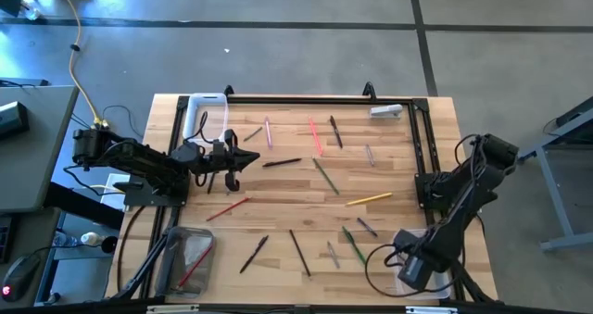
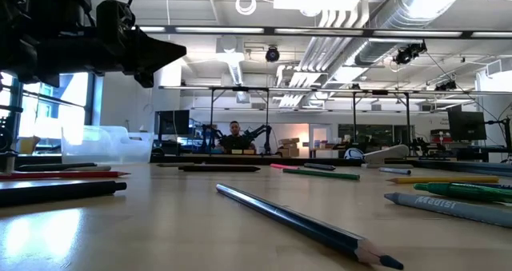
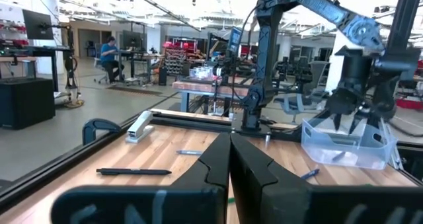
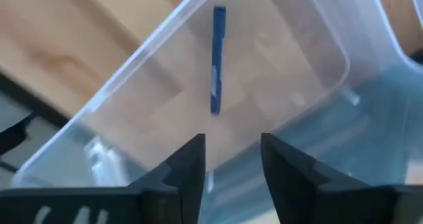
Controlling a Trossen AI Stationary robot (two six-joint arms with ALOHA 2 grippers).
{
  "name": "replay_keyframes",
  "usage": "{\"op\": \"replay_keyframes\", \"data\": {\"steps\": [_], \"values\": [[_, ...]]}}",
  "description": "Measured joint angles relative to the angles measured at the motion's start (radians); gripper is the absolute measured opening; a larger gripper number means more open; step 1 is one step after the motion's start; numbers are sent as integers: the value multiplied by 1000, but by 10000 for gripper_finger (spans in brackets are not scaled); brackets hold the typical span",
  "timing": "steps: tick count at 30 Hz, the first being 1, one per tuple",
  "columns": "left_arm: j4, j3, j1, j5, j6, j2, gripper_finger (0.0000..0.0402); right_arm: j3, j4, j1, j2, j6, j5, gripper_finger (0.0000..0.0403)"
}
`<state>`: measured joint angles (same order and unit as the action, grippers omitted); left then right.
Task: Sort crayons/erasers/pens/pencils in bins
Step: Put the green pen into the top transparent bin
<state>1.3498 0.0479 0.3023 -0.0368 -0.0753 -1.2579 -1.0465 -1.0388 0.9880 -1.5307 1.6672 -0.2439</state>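
- Risk of a snag on the way out: right gripper (image 4: 231, 161) low over the clear bin (image 4: 106, 98) at the near right corner of the desk (image 1: 278, 189), so a slanted lift could catch a finger on the rim.
- A light tub by the look of it, set close to the desk's edge; a nudge could slide or tip it and spill what is inside.
- Risk of a poor landing: blue stick (image 4: 217, 59) seen inside the bin's outline, just ahead of the fingers; hard to say whether lying on the floor of the bin or leaning on a wall.
- Risk at the next pick: loose sticks (image 1: 369, 200) thin, flat on the wood, some close together near the right side; easy to pinch two at once, roll one away, or put a kind in the wrong bin.
- Risk of the arms crowding each other over the middle of the desk if both reach there together.
- Right gripper: fingers parted, a clear gap between them, nothing gripped and nothing touched.
- Left gripper (image 3: 230, 145): pressed fully closed with nothing between the fingers, hanging above the far left part of the desk, near the white-rimmed bin (image 1: 206, 106).
- Grey-tinted bin (image 1: 206, 244) at the near left corner, a red stick (image 1: 190, 270) inside.
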Motion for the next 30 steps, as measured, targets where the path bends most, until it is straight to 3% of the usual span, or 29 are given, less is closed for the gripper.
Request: {"op": "replay_keyframes", "data": {"steps": [5, 10, 12, 16, 22, 30], "values": [[0, 0, 0, -1, 0, 0, 0, -127, -41, -24, 0, 33, 30, 107], [0, 0, 0, -4, 0, 0, 0, -181, -1, -41, 0, 52, 278, 19], [0, 0, 0, -4, 0, 0, 0, -183, 38, -51, 0, 39, 362, 8], [0, 0, 0, -3, 0, 0, 0, -163, 112, -93, -1, 36, 447, 27], [0, 0, 0, 0, 0, 0, 0, -144, 142, -166, -58, -1, 451, 44], [0, 0, 0, 0, 0, 0, 0, -144, 201, -223, -195, -26, 407, 134]]}}
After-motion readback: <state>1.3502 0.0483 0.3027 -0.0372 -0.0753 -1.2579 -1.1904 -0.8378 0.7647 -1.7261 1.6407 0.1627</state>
